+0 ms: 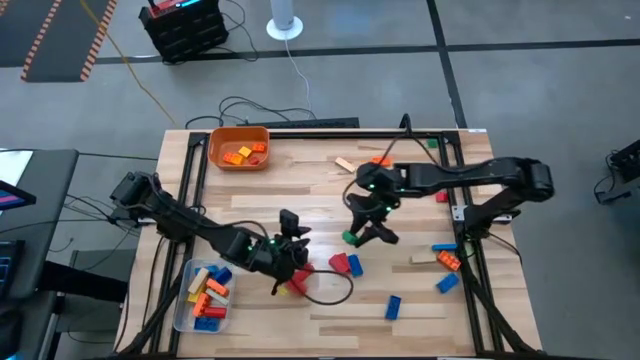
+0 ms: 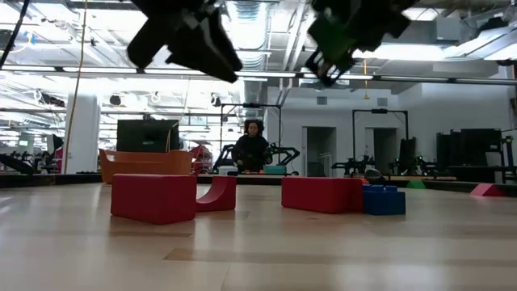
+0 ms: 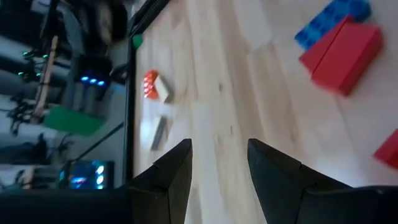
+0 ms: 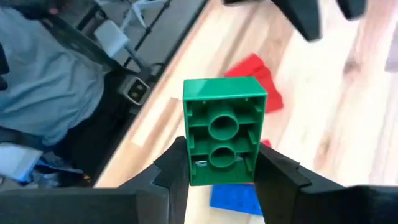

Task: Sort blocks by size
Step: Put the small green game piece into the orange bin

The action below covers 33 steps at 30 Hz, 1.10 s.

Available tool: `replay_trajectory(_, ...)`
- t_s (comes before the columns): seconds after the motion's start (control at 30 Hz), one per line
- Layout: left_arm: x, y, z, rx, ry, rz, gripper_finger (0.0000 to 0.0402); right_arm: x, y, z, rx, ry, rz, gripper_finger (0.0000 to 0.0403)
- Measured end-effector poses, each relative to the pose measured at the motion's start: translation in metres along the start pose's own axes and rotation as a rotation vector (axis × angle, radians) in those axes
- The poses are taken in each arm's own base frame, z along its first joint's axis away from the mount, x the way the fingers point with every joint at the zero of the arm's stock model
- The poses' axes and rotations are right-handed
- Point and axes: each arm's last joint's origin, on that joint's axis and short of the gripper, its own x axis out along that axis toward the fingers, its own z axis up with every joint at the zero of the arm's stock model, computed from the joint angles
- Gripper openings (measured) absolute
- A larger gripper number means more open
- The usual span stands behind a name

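One green block [image 4: 224,130] clamped between right tool [image 4: 221,163] fingers, left tool [image 3: 217,163] open, empty.

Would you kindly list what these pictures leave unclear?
- Low view: both grippers cut off by the top edge.
- Left wrist view: small blocks by the table edge are blurred.
- High view: blocks inside the clear tub are too small to size.
- Right wrist view: blue block mostly hidden behind green block.

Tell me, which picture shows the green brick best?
The right wrist view: the green plastic six-stud brick sits at its centre, underside showing, pinched by the right gripper. The high view shows a green speck; the low view a dark green glimpse; the left wrist a blurred green shape.
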Motion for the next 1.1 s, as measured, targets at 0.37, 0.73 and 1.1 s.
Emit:
replay_trajectory(0.37,0.016,0.021,0.017,0.027,-0.238,-0.102,0.0151,0.030,-0.030,-0.007,-0.032,0.005,0.001,0.0169)
replay_trajectory(0.73,0.029,0.034,0.013,0.055,-0.287,-0.154,0.0151,0.034,-0.032,-0.001,-0.032,-0.054,-0.002,0.0169)
replay_trajectory(1.1,0.032,0.036,0.012,0.101,-0.326,-0.214,0.0151,0.045,-0.025,0.006,-0.003,-0.071,0.006,0.0170)
